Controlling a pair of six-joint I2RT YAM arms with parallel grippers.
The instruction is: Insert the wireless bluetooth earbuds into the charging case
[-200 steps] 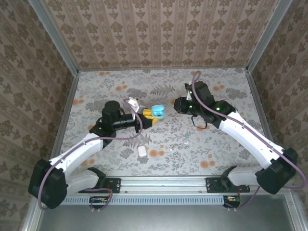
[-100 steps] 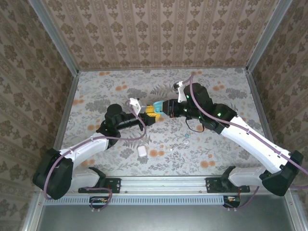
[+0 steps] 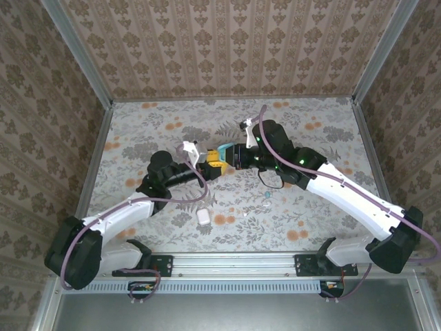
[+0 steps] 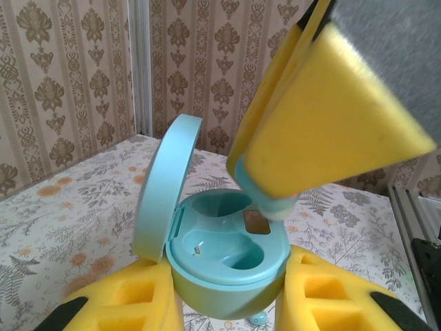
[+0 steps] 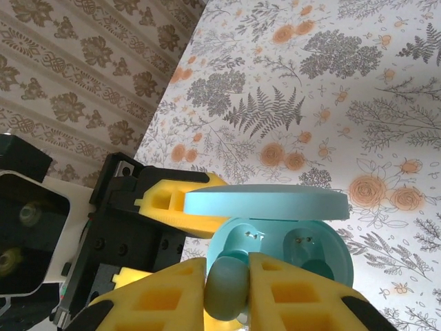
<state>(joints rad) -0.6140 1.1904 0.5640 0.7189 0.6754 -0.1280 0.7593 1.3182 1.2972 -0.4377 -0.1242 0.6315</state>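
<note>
A floral-printed tabletop (image 3: pixel 158 124) boxed in by damask-papered walls carries the work. Closest in, the right tool (image 5: pixel 227 269) has its yellow foam pads (image 5: pixel 172 296) pressed together on a small pale teal earbud (image 4: pixel 275 205), pinched at its rounded body with the tip pointing down. Just below that tip sits the round teal plastic charging case (image 4: pixel 220 258), clamped by its sides between the pads of the left tool (image 4: pixel 227 300), its hinged lid (image 4: pixel 162 186) standing open on the side away from the right tool. The earbud hangs over the case's rim beside a coppery contact patch (image 4: pixel 256 221), not yet in either well (image 4: pixel 238 254). To do this well, it probably needs shifting over one hollow, turning to match that hollow's outline, then lowering straight; the left tool should hold the case level. Release should wait until the bud seats. Lower down, in front of both tools, a whitish pebble-shaped case (image 3: pixel 203 215) and a tiny loose bud (image 3: pixel 267 200) lie on the tabletop.
</note>
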